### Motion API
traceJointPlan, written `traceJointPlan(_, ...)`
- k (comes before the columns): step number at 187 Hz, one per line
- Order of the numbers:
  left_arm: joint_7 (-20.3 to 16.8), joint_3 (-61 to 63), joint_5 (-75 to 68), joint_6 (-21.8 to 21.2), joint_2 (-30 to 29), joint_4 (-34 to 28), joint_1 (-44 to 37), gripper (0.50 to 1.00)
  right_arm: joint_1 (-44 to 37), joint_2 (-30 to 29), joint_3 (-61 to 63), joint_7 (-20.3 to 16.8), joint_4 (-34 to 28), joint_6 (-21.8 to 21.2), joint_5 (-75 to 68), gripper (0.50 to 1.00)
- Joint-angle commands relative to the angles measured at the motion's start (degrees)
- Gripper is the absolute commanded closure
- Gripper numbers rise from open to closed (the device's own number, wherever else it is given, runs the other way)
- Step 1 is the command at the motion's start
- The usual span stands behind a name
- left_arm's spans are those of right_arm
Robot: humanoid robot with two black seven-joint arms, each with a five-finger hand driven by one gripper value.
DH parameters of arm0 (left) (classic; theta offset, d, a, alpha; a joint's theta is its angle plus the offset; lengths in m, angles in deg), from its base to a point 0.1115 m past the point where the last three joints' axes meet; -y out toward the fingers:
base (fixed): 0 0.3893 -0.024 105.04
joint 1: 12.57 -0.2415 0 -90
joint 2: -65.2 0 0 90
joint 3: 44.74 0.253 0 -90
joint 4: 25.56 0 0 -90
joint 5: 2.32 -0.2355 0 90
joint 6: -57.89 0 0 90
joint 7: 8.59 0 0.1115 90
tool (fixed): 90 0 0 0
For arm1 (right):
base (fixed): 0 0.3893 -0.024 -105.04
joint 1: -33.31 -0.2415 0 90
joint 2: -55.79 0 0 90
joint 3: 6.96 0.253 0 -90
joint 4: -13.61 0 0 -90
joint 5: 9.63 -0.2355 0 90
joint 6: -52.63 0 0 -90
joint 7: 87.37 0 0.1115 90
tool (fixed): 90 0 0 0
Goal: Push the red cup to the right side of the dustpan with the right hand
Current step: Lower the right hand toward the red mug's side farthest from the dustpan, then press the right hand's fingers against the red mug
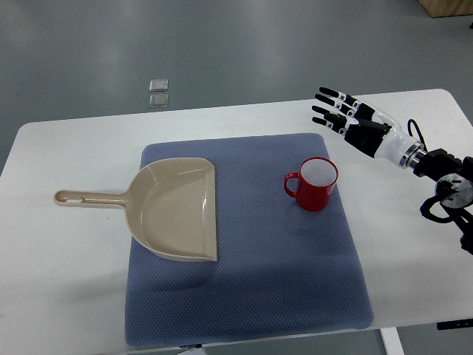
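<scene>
A red cup (314, 184) with a white inside stands upright on the blue mat (244, 296), its handle pointing left. A beige dustpan (174, 209) lies on the mat's left part, its open edge facing the cup and its handle sticking out left over the table. My right hand (341, 112) hovers above the mat's far right corner, up and to the right of the cup, fingers spread and holding nothing. It does not touch the cup. The left arm does not show.
The white table (59, 281) carries the mat. Two small clear squares (158, 92) lie on the grey floor beyond the table's far edge. The right arm's black wrist and cables (451, 192) sit near the table's right edge.
</scene>
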Motion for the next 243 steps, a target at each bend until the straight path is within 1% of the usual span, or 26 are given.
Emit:
traceJointPlan(1,0.0,0.0,0.0,0.0,0.0,0.1,0.0,0.5,0.7,3.0,0.1,1.7,-1.7,0.0,8.1,0.562)
traceJointPlan(7,0.0,0.0,0.0,0.0,0.0,0.1,0.0,0.5,0.9,3.7,0.2,3.8,-1.9,0.0,11.2,0.564)
traceJointPlan(10,0.0,0.0,0.0,0.0,0.0,0.1,0.0,0.5,1.0,4.1,0.5,5.9,-2.2,0.0,13.2,0.564)
traceJointPlan(11,0.0,0.0,0.0,0.0,0.0,0.1,0.0,0.5,1.0,4.1,0.5,5.9,-2.2,0.0,13.2,0.564)
traceJointPlan(12,0.0,0.0,0.0,0.0,0.0,0.1,0.0,0.5,1.1,4.3,0.5,7.0,-2.3,0.0,14.1,0.564)
traceJointPlan(13,0.0,0.0,0.0,0.0,0.0,0.1,0.0,0.5,1.1,4.3,0.5,7.0,-2.3,0.0,14.1,0.564)
traceJointPlan(14,-0.1,0.0,0.0,0.0,0.0,0.1,0.0,0.5,1.2,4.4,0.4,8.3,-2.4,0.0,15.0,0.564)
traceJointPlan(15,-0.1,0.0,0.0,0.0,0.0,0.1,0.0,0.5,1.2,4.4,0.4,8.3,-2.4,0.0,15.0,0.564)
traceJointPlan(16,0.0,0.0,0.0,0.0,0.0,0.1,0.0,0.5,1.2,4.7,0.4,9.5,-2.5,0.0,15.8,0.564)
traceJointPlan(17,0.0,0.0,0.0,0.0,0.0,0.1,0.0,0.5,1.2,4.7,0.4,9.5,-2.5,0.0,15.8,0.564)
traceJointPlan(18,0.0,0.0,0.0,0.0,0.0,0.1,0.0,0.5,1.3,4.9,0.3,10.7,-2.6,0.0,16.6,0.564)
traceJointPlan(21,0.0,0.0,0.0,0.0,0.0,0.1,0.0,0.5,1.4,5.0,0.3,11.8,-2.7,0.0,17.4,0.564)
traceJointPlan(22,0.0,0.0,0.0,0.0,0.0,0.1,0.0,0.5,1.4,5.2,0.2,12.9,-2.7,0.0,18.2,0.564)
traceJointPlan(23,0.0,0.0,0.0,0.0,0.0,0.1,0.0,0.5,1.4,5.2,0.2,12.9,-2.7,0.0,18.2,0.564)
traceJointPlan(24,0.0,0.0,0.0,0.0,0.0,0.1,0.0,0.5,1.4,5.2,0.2,14.1,-2.7,0.0,19.0,0.564)
traceJointPlan(25,0.0,0.0,0.0,0.0,0.0,0.1,0.0,0.5,1.4,5.2,0.2,14.1,-2.7,0.0,19.0,0.564)
traceJointPlan(26,0.0,0.0,0.0,0.0,0.0,0.1,0.0,0.5,1.4,5.3,0.0,15.2,-2.7,0.0,19.7,0.564)
traceJointPlan(38,0.0,0.0,0.0,0.0,0.0,0.1,0.0,0.5,1.8,5.5,0.2,19.8,-2.8,0.0,23.0,0.564)
traceJointPlan(46,0.0,0.0,0.0,0.1,0.0,0.1,0.0,0.5,2.7,5.6,0.2,21.4,-2.8,0.0,23.9,0.564)
traceJointPlan(64,0.0,0.0,0.0,0.0,0.0,0.1,0.0,0.5,3.9,5.6,0.2,22.9,-2.8,0.0,24.6,0.564)
traceJointPlan(81,0.0,0.0,0.0,0.0,0.0,0.1,0.0,0.5,5.1,5.2,-0.1,25.5,-2.8,0.0,25.2,0.564)
traceJointPlan(105,0.0,-0.1,0.0,0.1,0.0,0.1,-0.1,0.5,6.4,4.3,-0.3,27.3,-2.7,0.0,27.6,0.564)
traceJointPlan(195,0.0,0.1,0.0,0.0,0.0,0.1,-0.1,0.5,8.9,2.7,-1.0,27.3,-2.0,0.0,28.7,0.564)
traceJointPlan(222,0.0,0.1,0.0,0.0,0.0,0.1,0.0,0.5,9.6,2.2,-2.9,27.3,-1.9,0.0,29.0,0.564)
traceJointPlan(243,0.0,0.0,0.0,0.0,0.0,0.1,-0.1,0.5,9.6,2.1,-4.1,27.3,-1.8,1.1,29.0,0.564)
